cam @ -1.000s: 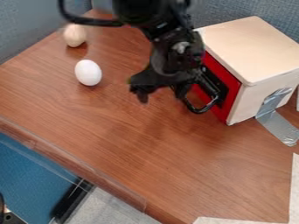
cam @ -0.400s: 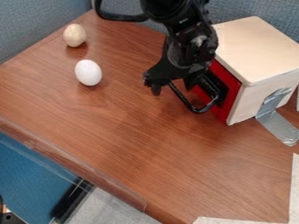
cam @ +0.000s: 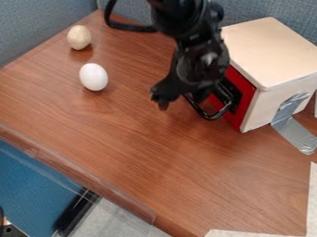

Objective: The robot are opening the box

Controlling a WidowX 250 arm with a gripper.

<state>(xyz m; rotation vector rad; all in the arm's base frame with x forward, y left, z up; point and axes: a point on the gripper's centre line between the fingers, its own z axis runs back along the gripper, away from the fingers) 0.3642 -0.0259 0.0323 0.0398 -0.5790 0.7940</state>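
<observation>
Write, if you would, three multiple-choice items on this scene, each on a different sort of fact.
1. Where is the silver tape?
A) Across the top of the box
B) On the side wall of the box and the table
C) On the floor

2. How many egg-shaped objects are there?
A) One
B) Four
C) Two

3. How does the red front stand?
A) Closed against the box
B) Swung wide open
C) Detached

1 B: the strip runs down the pale wall onto the table.
2 C: one is white, one beige.
3 A: it lies along the box's front edges.
</observation>
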